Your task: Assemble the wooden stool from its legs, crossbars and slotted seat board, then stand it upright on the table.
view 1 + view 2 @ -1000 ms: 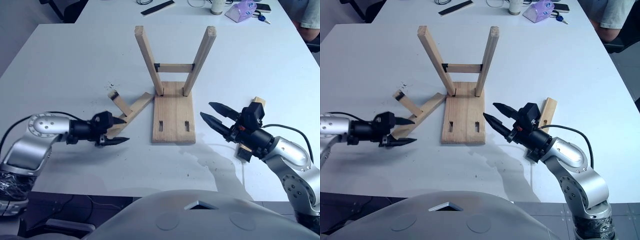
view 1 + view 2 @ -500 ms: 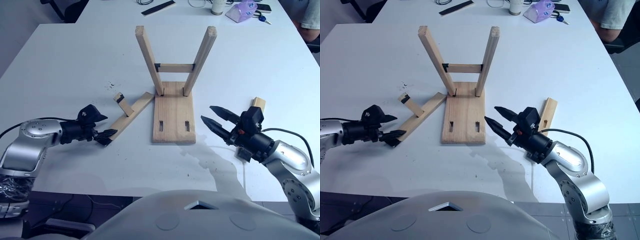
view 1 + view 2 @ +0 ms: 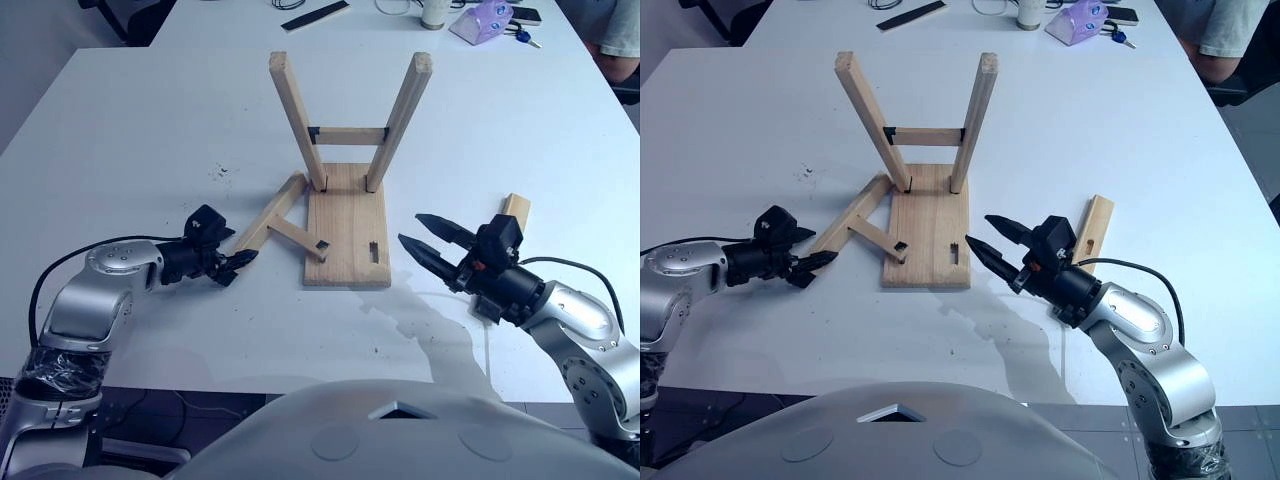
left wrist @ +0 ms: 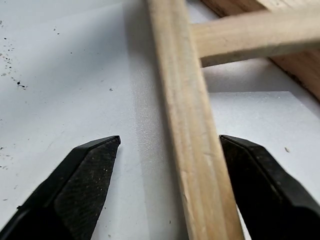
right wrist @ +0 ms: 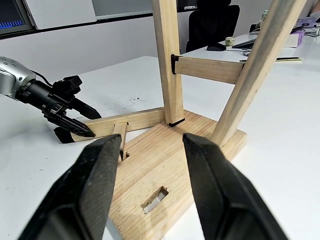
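Observation:
The slotted seat board [image 3: 345, 215] lies flat mid-table. Two legs [image 3: 296, 120] [image 3: 400, 120] stand up from its far end, joined by a crossbar [image 3: 350, 135]. A loose leg [image 3: 270, 210] lies on the table left of the board, and its attached crossbar [image 3: 295, 236] rests across the board's near left corner. My left gripper [image 3: 240, 260] is open at the near end of that leg, with its fingers [image 4: 85, 180] on either side of the wood [image 4: 195, 150]. My right gripper [image 3: 425, 235] hovers open just right of the board. Another leg [image 3: 514, 208] lies behind the right arm.
Along the table's far edge sit a purple object [image 3: 483, 20], a cup [image 3: 434, 12] and a black strip [image 3: 315, 15]. Bare white tabletop [image 3: 150, 130] spreads to the left and far right of the stool parts.
The loose leg has turned over, so its crossbar now lies toward the seat board instead of sticking up on the left. My left gripper has moved in around the leg's near end. The right gripper has barely shifted.

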`<control>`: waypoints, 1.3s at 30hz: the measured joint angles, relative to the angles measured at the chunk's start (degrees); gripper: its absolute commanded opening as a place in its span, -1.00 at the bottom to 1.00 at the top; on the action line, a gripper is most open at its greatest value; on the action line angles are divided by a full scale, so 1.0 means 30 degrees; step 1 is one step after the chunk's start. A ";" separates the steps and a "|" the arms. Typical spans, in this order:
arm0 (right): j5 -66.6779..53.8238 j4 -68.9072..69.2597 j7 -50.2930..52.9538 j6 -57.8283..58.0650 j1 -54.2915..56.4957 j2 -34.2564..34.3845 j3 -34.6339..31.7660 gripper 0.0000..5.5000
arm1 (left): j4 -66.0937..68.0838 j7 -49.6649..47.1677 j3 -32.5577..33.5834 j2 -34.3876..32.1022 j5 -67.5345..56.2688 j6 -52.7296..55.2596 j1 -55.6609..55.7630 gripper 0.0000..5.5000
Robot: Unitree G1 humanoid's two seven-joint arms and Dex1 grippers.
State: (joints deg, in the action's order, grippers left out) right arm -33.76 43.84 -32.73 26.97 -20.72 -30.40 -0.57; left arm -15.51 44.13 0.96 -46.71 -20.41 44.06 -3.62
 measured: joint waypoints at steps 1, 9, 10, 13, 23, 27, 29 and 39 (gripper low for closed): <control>0.0008 0.0001 -0.0014 0.0000 0.0002 0.0001 0.0031 -0.17 | 0.0132 0.0005 0.0001 -0.0001 -0.0001 0.0013 0.0251 0.33; 0.0108 -0.0001 -0.0008 -0.0018 -0.0021 0.0045 0.0131 -0.17 | 0.1126 0.1191 0.0061 -0.0248 -0.0334 -0.0092 0.1431 0.26; 0.0122 0.0000 -0.0007 -0.0023 -0.0022 0.0049 0.0136 -0.17 | 0.0925 0.1394 0.0060 -0.0254 -0.0389 -0.0078 0.1306 0.25; 0.0265 0.0000 0.0001 -0.0038 -0.0063 0.0098 0.0161 -0.17 | 0.0613 0.2004 0.0060 -0.0444 -0.0528 -0.0144 0.0768 0.11; 0.0764 0.0035 0.0309 -0.0442 -0.0666 0.0444 0.0478 -0.17 | 0.0840 0.3213 -0.0291 -0.1615 0.0132 -0.1395 0.0403 -0.22; 0.0763 0.0036 0.0302 -0.0545 -0.0644 0.0448 0.0492 -0.17 | 0.1196 0.3102 -0.0887 -0.1450 0.0688 -0.1841 -0.0018 -0.43; 0.0760 0.0038 0.0290 -0.0553 -0.0626 0.0433 0.0480 -0.17 | 0.1605 0.2744 -0.0974 -0.1185 0.0753 -0.2149 0.0099 -0.52; 0.0361 -0.0023 -0.0090 -0.0538 -0.0087 0.0132 -0.0053 -0.17 | 0.4475 0.4596 0.1891 0.0656 -0.3383 -0.0671 0.0377 -0.61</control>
State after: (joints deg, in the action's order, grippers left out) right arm -32.68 43.77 -33.00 25.35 -20.98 -30.01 -0.73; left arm -2.09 57.92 6.63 -44.75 -30.56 42.04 -2.49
